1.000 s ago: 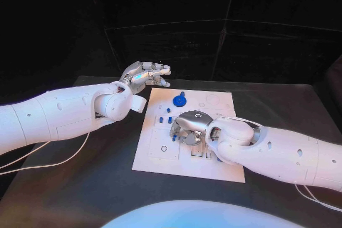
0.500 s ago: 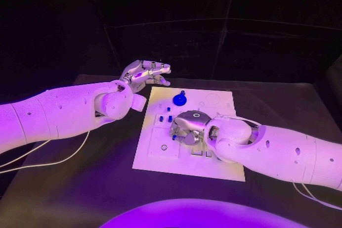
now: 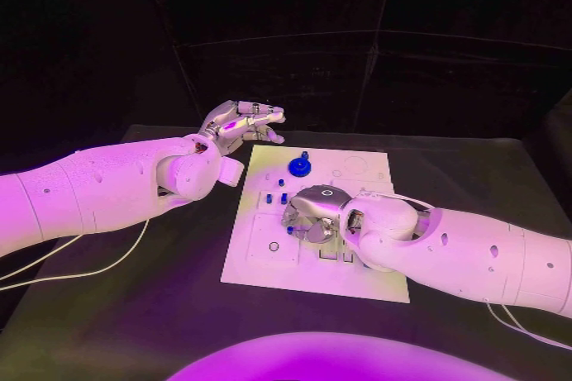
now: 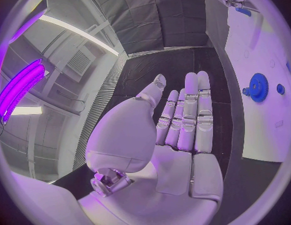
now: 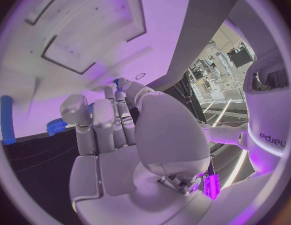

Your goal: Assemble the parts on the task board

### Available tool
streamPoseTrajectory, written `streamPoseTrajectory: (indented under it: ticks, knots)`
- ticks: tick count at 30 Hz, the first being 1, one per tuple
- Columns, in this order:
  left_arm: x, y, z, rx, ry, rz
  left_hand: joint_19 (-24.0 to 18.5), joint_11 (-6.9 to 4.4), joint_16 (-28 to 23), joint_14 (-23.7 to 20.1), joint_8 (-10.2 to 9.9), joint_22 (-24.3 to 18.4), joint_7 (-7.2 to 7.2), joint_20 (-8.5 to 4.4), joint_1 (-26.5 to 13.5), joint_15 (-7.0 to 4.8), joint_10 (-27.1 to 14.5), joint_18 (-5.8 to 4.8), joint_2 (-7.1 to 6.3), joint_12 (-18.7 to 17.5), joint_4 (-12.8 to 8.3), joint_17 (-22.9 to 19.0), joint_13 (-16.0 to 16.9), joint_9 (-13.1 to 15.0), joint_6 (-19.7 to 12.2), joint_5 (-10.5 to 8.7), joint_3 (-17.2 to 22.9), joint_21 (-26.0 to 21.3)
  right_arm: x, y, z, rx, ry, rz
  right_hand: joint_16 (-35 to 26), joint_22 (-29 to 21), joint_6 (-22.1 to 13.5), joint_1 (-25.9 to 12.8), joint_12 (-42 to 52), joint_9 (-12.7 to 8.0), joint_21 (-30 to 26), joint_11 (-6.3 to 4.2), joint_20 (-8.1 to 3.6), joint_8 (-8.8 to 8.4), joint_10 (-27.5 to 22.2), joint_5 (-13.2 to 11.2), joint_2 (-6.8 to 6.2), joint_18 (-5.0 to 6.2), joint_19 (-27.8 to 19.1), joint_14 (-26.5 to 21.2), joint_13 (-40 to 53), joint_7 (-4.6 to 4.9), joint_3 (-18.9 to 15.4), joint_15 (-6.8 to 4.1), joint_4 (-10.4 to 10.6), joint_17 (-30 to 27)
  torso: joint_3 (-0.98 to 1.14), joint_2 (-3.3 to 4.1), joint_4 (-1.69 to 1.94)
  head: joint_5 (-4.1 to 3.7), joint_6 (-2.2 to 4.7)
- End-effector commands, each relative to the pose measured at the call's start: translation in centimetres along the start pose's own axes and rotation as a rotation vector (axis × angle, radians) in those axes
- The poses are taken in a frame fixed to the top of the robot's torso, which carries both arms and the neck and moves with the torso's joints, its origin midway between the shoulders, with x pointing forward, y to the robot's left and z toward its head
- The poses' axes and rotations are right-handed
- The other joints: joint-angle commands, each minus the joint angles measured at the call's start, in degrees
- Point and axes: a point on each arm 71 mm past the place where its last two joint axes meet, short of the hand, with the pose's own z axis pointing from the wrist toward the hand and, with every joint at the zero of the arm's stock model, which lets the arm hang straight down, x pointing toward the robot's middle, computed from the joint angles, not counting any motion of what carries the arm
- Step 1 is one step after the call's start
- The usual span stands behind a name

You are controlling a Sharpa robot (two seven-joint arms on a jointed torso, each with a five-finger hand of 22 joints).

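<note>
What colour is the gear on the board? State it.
Blue. The gear shows best in the left wrist view, on the white board.

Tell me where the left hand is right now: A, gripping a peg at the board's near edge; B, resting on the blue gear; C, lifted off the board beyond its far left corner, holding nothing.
C: the left hand hangs past the board, fingers bare.

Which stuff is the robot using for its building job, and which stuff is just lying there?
For the job:
task board
blue gear
small blue pegs
right hand, over the board
left hand, held up off the board's far corner

Just lying there:
white cable
black table
</note>
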Motion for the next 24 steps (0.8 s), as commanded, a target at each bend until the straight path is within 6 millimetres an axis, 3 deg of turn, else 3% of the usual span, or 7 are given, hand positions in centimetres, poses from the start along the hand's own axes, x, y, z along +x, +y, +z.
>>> streamPoseTrajectory:
  ticks: [1,7,12,16,19,24]
  knots:
    - [0.1,-0.2,0.0,0.017,0.011,-0.009,0.4,0.00,-0.2,-0.1,0.3,-0.1,0.19,0.01,0.4,0.45,-0.3,0.15,0.19,0.4,0.0,-0.1,0.1,0.0,-0.3,0.13,-0.4,-0.3,-0.2,0.0,0.0,0.002,-0.022,-0.002,-0.9,-1.5,-1.5,-0.2,-0.1,0.0,-1.1,0.23,0.22,-0.19,-1.5,-0.1,-0.61,1.24,-1.1,-0.4,0.2,-0.23,-0.8,0.20,-0.1,-1.2,0.00,-0.02,-0.04,-0.03,0.04]
    - [0.2,-0.2,0.1,0.020,0.013,-0.010,0.4,0.01,-0.2,-0.2,0.3,-0.2,0.21,0.03,0.4,0.46,-0.4,0.14,0.19,0.5,0.0,-0.1,0.1,0.0,-0.4,0.12,-0.5,-0.3,-0.7,-0.3,-0.8,-0.008,-0.099,0.025,-1.0,-2.1,-2.5,-0.7,0.9,0.1,-1.6,0.21,0.32,-0.04,-2.0,0.3,-0.90,1.35,-1.4,-0.6,0.3,-0.14,-2.4,0.22,0.0,-1.6,0.09,-0.05,0.04,-0.11,0.23]
    - [0.1,-0.3,0.0,0.021,0.010,-0.009,0.4,0.02,-0.2,-0.2,0.3,-0.2,0.22,0.04,0.3,0.48,-0.5,0.14,0.21,0.6,0.1,0.0,0.1,0.0,-0.4,0.12,-0.6,-0.3,-1.6,-0.9,-3.3,-0.002,-0.207,0.096,0.5,0.5,-1.2,-0.7,3.2,0.4,0.0,-0.03,0.13,0.63,-0.2,2.1,-0.62,0.81,1.0,0.3,0.6,0.16,-3.2,-0.04,0.1,0.0,0.21,-0.18,-0.10,0.06,0.40]
    - [0.0,-0.2,0.0,0.022,0.009,-0.008,0.4,0.02,-0.2,-0.2,0.3,-0.2,0.22,0.04,0.3,0.48,-0.5,0.14,0.21,0.6,0.1,0.0,0.1,0.0,-0.4,0.12,-0.6,-0.3,-2.4,-2.2,-5.4,0.049,-0.225,0.166,0.4,0.7,-0.9,-0.9,3.6,0.4,0.1,-0.05,0.10,0.73,0.0,2.3,-0.62,0.76,1.2,0.3,0.5,0.18,-3.5,-0.06,0.3,-0.3,-0.02,-0.33,-0.15,-0.71,1.13]
    - [0.0,-0.2,0.1,0.023,0.013,-0.010,0.4,0.03,-0.2,-0.2,0.3,-0.2,0.21,0.05,0.3,0.49,-0.5,0.14,0.25,0.7,0.1,0.0,0.1,0.0,-0.4,0.12,-0.7,-0.4,-3.8,-4.5,-6.8,0.132,-0.204,0.205,-0.9,-1.4,-1.5,-1.6,3.6,0.3,-1.1,-0.04,0.11,0.28,-1.4,1.7,-1.00,1.16,-0.1,-0.2,0.2,0.10,-4.8,-0.01,0.8,-2.0,-0.14,-0.58,-0.17,-1.61,1.88]
    - [0.0,-0.2,0.1,0.023,0.016,-0.011,0.5,0.01,-0.2,-0.2,0.4,-0.3,0.17,0.06,0.3,0.49,-0.5,0.14,0.31,0.8,0.1,0.0,0.1,0.1,-0.4,0.12,-0.8,-0.4,-5.0,-7.4,-8.2,0.203,-0.199,0.199,-3.1,-4.2,-2.6,-1.2,3.6,0.2,-3.2,0.17,0.20,-0.03,-4.1,1.9,-1.24,1.68,-1.8,-0.8,0.2,0.14,-7.2,0.12,0.6,-4.7,-0.22,-1.03,-0.33,-2.60,2.57]
